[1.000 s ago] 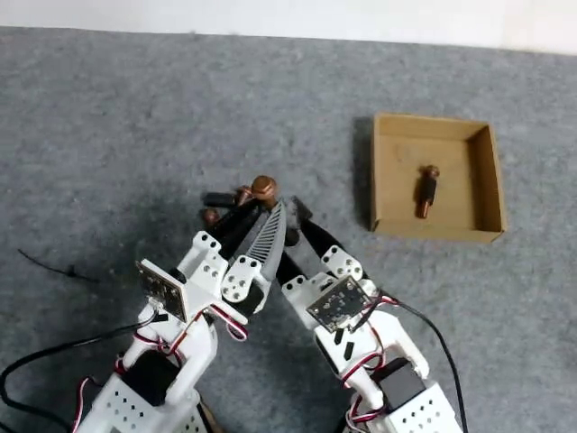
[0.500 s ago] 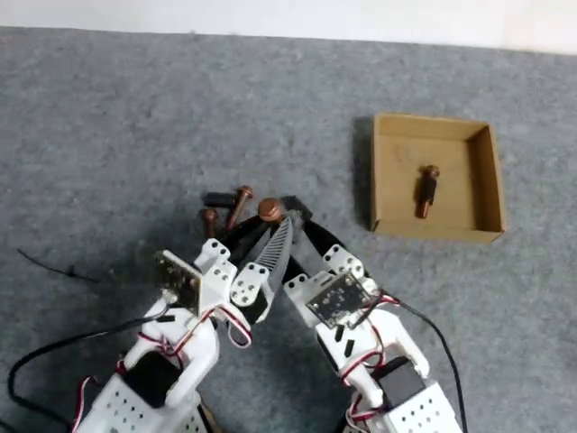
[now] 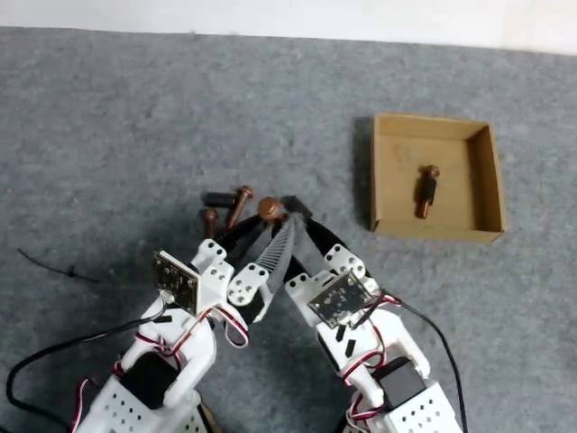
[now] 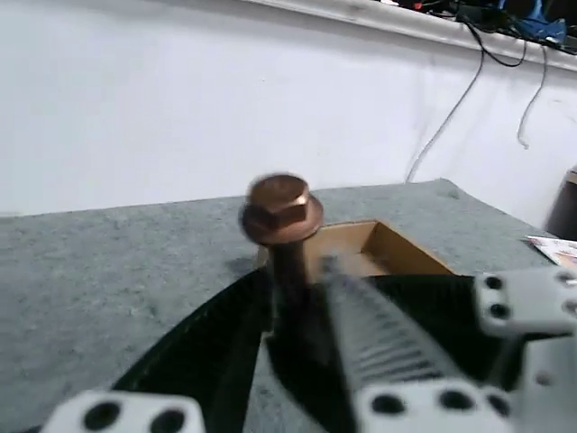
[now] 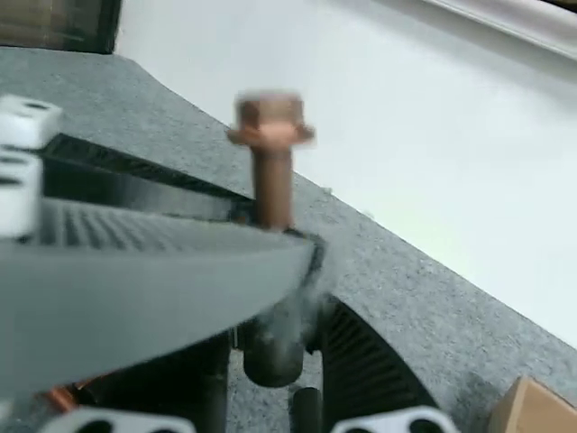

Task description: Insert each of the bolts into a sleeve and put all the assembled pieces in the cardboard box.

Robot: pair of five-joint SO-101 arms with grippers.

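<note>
My left gripper (image 3: 273, 225) is shut on a copper bolt (image 3: 269, 209), held upright with its hex head (image 4: 280, 207) on top. My right gripper (image 3: 294, 216) meets it from the other side and is shut on a black sleeve (image 5: 271, 348). The bolt's shank (image 5: 271, 185) stands right above that sleeve, and its tip seems to enter it. Just beyond lie two loose bolts (image 3: 239, 203) and a loose black sleeve (image 3: 217, 198) on the grey mat. The cardboard box (image 3: 433, 124) at the right holds one assembled piece (image 3: 426, 190).
Grey carpet covers the table. The box (image 4: 362, 245) lies just beyond the grippers in the left wrist view. A thin black wire (image 3: 54, 268) lies on the mat at the left, and the arms' cables trail at the front edge.
The left gripper has drawn back toward the front with the bolt, bringing its head away from the loose bolts and over the right gripper's sleeve. The right arm has hardly moved.
</note>
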